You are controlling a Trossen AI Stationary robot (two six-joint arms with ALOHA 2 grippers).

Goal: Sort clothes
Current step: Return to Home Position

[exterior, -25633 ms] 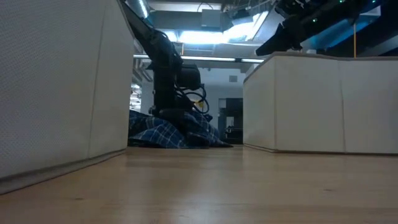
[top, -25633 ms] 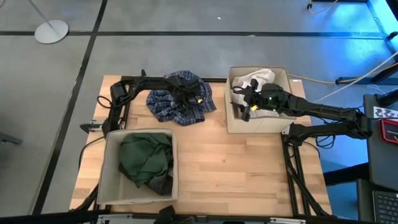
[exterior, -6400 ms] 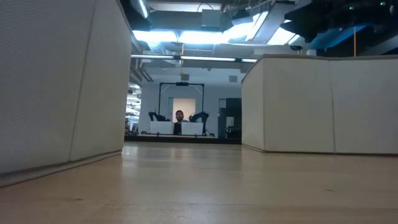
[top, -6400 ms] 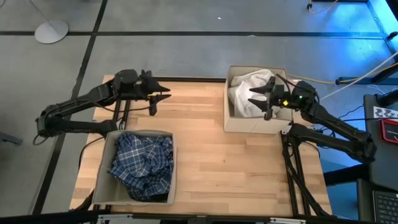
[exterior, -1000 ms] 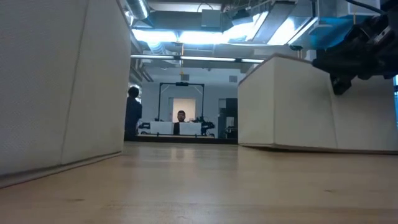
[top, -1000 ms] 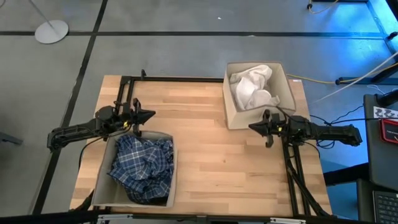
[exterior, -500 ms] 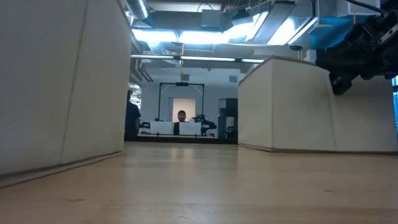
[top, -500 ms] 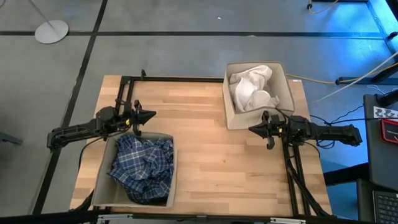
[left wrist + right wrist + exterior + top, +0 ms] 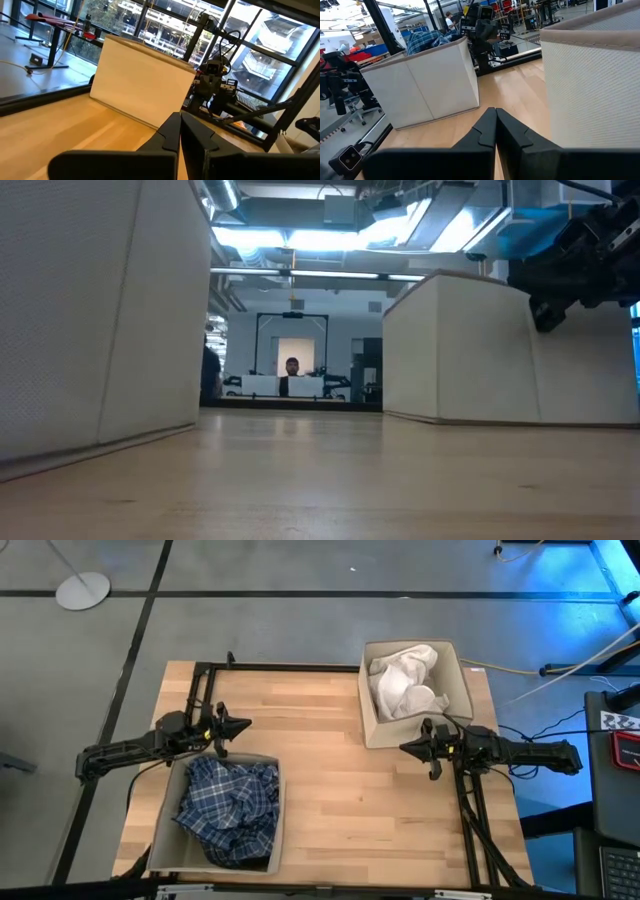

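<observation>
A blue-and-white plaid shirt [image 9: 228, 808] lies heaped in the beige bin [image 9: 166, 808] at the table's near left. A white piece [image 9: 405, 686] lies in the beige bin [image 9: 464, 688] at the far right. My left gripper [image 9: 243, 725] hovers shut just beyond the left bin's far rim, holding nothing. My right gripper [image 9: 404, 748] is shut and holds nothing, level just near of the right bin's near wall. In the right wrist view the shirt [image 9: 426, 41] shows above the left bin's rim.
Bare wooden tabletop [image 9: 330, 760] lies between the two bins. A black frame rail [image 9: 280, 666] runs along the far edge. In the low view the bin walls [image 9: 90, 320] stand at either side, and a person [image 9: 290, 367] sits in the room far behind.
</observation>
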